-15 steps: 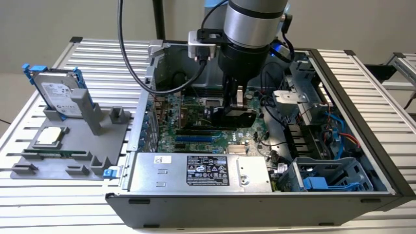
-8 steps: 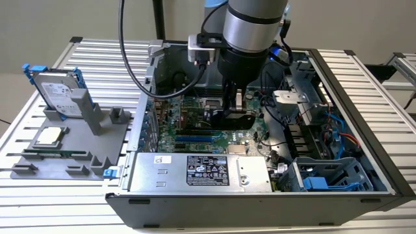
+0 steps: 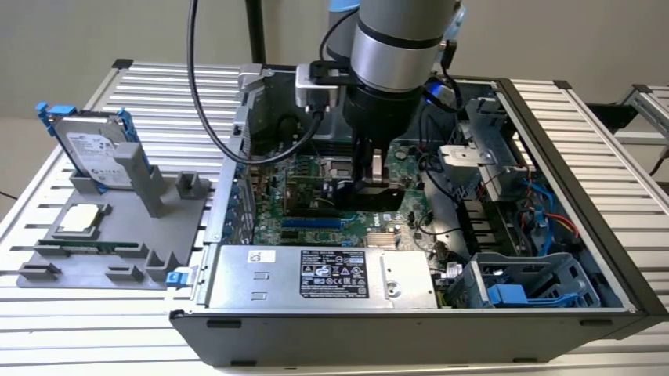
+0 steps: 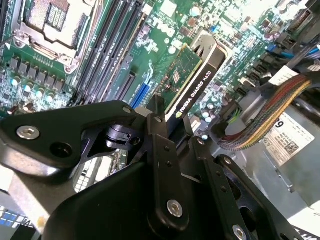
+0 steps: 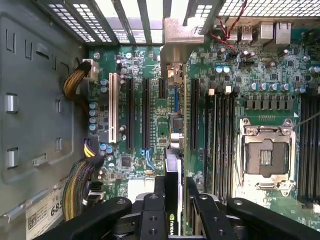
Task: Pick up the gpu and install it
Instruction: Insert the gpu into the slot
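We see the end effector [image 3: 374,186] down inside the open PC case [image 3: 585,235], fingers [image 4: 162,165] clamped narrow on the gpu [image 4: 192,80], which stands on edge between them. In the second wrist view the card's green board face and black edge stick out past the fingers, over the motherboard [image 4: 150,45]. In the first wrist view the gpu [image 5: 172,165] runs edge-on, w/ its silver bracket [image 5: 175,37] up against the case's rear slot grille, approx in line w/ the blue slot [image 5: 176,102] and beside the long black slots; we can't tell whether it's seated or just above. The empty CPU socket [image 5: 265,155] sits on the far side of the memory slots from the card.

Outside the case, on the slatted tabletop [image 3: 136,86], a grey fixture [image 3: 115,235] sits just beside the case wall on the exterior view's left. It carries a hard drive [image 3: 94,153] in a blue frame, standing upright, and a CPU chip [image 3: 81,219] lying flat. The power supply [image 3: 324,276] lies in the case near its front edge.
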You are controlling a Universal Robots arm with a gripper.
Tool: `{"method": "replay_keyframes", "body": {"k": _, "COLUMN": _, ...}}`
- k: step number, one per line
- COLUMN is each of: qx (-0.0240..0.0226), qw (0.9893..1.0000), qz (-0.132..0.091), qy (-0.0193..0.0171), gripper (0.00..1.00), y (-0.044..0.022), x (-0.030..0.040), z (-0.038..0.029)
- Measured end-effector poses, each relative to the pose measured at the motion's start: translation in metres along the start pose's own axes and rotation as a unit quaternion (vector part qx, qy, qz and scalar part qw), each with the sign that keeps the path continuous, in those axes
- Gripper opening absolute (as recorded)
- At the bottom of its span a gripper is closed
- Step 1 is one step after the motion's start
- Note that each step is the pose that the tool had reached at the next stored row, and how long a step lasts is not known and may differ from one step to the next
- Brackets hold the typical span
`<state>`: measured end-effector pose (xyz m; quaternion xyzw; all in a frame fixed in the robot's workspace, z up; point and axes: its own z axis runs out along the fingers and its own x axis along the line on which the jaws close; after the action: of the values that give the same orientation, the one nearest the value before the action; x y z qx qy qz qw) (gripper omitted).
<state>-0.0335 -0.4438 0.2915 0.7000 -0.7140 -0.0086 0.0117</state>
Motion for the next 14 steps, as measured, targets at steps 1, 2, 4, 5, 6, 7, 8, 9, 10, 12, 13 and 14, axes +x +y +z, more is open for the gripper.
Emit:
{"method": "replay_keyframes", "body": {"k": 1, "qx": 0.0000, "qw": 1.0000, "qz": 0.000, "qy": 0.0000, "gripper": 0.00, "y": 0.0020, "x": -0.0004, "z": 0.0013}}
{"method": "replay_keyframes", "body": {"k": 2, "qx": 0.0000, "qw": 1.0000, "qz": 0.000, "qy": 0.0000, "gripper": 0.00, "y": 0.0045, "x": -0.0012, "z": 0.0031}}
{"method": "replay_keyframes", "body": {"k": 4, "qx": 0.0000, "qw": 1.0000, "qz": 0.002, "qy": 0.0002, "gripper": 0.00, "y": 0.0084, "x": -0.0024, "z": 0.0061}}
{"method": "replay_keyframes", "body": {"k": 5, "qx": -0.0004, "qw": 1.0000, "qz": 0.004, "qy": 0.0003, "gripper": 0.00, "y": 0.0090, "x": -0.0031, "z": 0.0073}}
{"method": "replay_keyframes", "body": {"k": 6, "qx": -0.0018, "qw": 1.0000, "qz": 0.006, "qy": 0.0003, "gripper": 0.00, "y": 0.0092, "x": -0.0034, "z": 0.0077}}
{"method": "replay_keyframes", "body": {"k": 7, "qx": -0.0036, "qw": 0.9999, "qz": 0.009, "qy": 0.0002, "gripper": 0.00, "y": 0.0094, "x": -0.0036, "z": 0.0084}}
{"method": "replay_keyframes", "body": {"k": 8, "qx": -0.0053, "qw": 0.9999, "qz": 0.012, "qy": 0.0003, "gripper": 0.00, "y": 0.0096, "x": -0.0039, "z": 0.0090}}
{"method": "replay_keyframes", "body": {"k": 9, "qx": -0.0081, "qw": 0.9999, "qz": 0.015, "qy": 0.0004, "gripper": 0.00, "y": 0.0098, "x": -0.0041, "z": 0.0093}}
{"method": "replay_keyframes", "body": {"k": 10, "qx": -0.0112, "qw": 0.9998, "qz": 0.017, "qy": 0.0004, "gripper": 0.00, "y": 0.0103, "x": -0.0043, "z": 0.0096}}
{"method": "replay_keyframes", "body": {"k": 12, "qx": -0.0146, "qw": 0.9997, "qz": 0.020, "qy": 0.0004, "gripper": 0.00, "y": 0.0113, "x": -0.0048, "z": 0.0113}}
{"method": "replay_keyframes", "body": {"k": 13, "qx": -0.0156, "qw": 0.9997, "qz": 0.021, "qy": 0.0005, "gripper": 0.00, "y": 0.0114, "x": -0.0048, "z": 0.0122}}
{"method": "replay_keyframes", "body": {"k": 14, "qx": -0.0165, "qw": 0.9996, "qz": 0.021, "qy": 0.0006, "gripper": 0.00, "y": 0.0114, "x": -0.0049, "z": 0.0126}}
